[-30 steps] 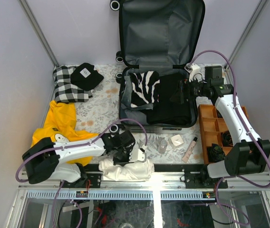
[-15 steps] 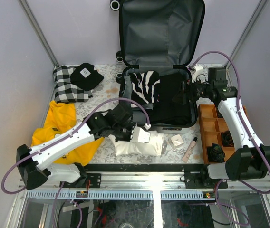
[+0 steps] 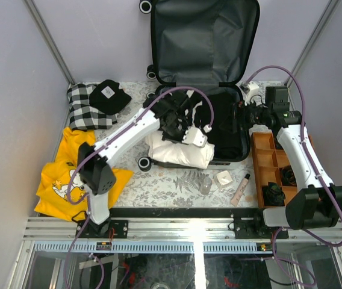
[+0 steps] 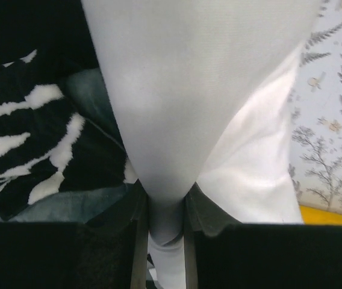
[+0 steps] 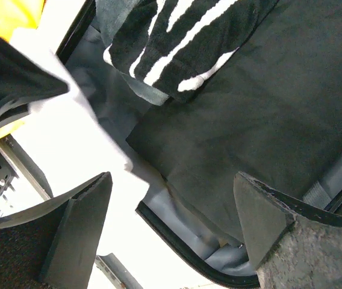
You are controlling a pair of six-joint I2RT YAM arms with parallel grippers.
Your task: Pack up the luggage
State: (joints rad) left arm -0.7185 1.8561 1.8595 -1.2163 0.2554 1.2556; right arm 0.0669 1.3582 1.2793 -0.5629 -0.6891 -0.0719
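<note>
luggage (image 3: 204,42): small black hard-shell suitcase, grey lining
state: open, lid upright
place: far middle of desk (image 3: 177,180)
wheels (image 3: 146,6): white-and-black

Bright, even light; the white garment (image 4: 207,90) is washed-out and soft in the left wrist view.

Far left: checkered cloth (image 3: 87,111), black cap (image 3: 109,96) on its right edge. Nearer, rumpled yellow shirt (image 3: 68,174). Near middle: small jar (image 3: 205,185), white box (image 3: 223,178), pink tube (image 3: 241,188); white garment (image 3: 183,155) bunched just beyond. Right: orange compartment tray (image 3: 261,144).
</note>
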